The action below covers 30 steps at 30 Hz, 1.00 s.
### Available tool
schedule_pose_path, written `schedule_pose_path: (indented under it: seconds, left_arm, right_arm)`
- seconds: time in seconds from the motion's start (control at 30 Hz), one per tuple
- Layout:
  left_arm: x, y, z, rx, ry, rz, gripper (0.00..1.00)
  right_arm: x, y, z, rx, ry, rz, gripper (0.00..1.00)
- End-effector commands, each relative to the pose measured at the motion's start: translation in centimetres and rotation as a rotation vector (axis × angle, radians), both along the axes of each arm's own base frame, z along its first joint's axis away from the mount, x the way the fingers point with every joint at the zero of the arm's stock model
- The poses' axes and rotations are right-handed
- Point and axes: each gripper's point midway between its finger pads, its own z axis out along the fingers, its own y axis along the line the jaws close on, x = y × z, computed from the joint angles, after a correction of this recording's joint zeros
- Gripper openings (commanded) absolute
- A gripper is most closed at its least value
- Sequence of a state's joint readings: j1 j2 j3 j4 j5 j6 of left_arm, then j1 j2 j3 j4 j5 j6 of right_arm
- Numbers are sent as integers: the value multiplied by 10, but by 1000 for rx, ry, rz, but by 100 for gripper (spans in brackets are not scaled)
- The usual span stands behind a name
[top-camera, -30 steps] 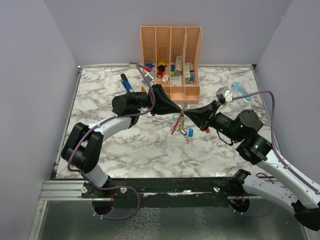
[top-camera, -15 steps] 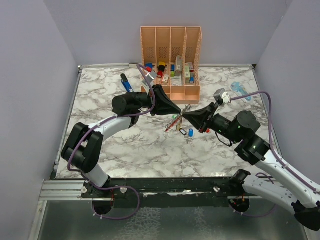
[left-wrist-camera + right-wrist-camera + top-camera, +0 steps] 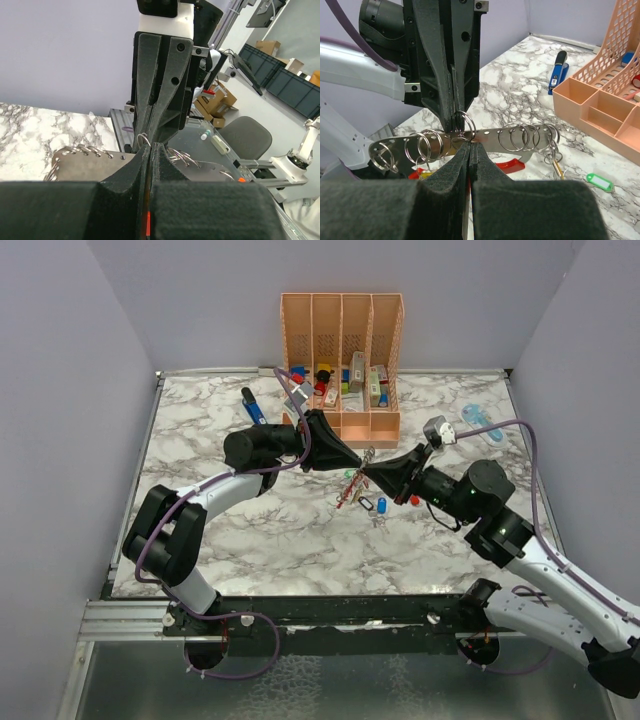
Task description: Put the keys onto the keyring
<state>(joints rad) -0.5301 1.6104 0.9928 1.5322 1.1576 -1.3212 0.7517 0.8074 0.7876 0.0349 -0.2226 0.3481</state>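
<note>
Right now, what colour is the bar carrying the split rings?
Plain silver-grey metal. The bar shows best in the right wrist view.

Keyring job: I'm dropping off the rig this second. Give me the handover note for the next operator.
Left gripper: shut on the keyring, holding its metal strip.
Right gripper: shut at one of the same keyring's split rings from the opposite side, above the table.
Keys: green key and blue key lie loose on the marble.
Done: keyring gripped by both arms; pieces hang under it, cannot tell if threaded.
Left: thread the loose keys onto the rings.
</note>
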Motion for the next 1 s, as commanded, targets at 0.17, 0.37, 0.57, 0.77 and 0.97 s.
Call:
schedule_pose_path:
  seconds: [0.17,0.37,0.57,0.77,0.97]
  left_arm:
    - [-24,11,38,-189,-219,5,0]
    - [-23,10,36,-187,-216,8,0]
    - [-22,10,35,-185,-216,8,0]
    - [-22,9,35,-186,-210,7,0]
    - [-25,9,36,-186,-211,0,0]
  right_arm:
    - [1,7,-2,14,11,23,1]
    - [-2,-5,7,10,0,-16,5]
    - [-11,-29,21,-1,-33,-80,15]
    - [-15,-46,33,0,-69,-130,18]
    - [-11,-36,36,-12,-85,-99,18]
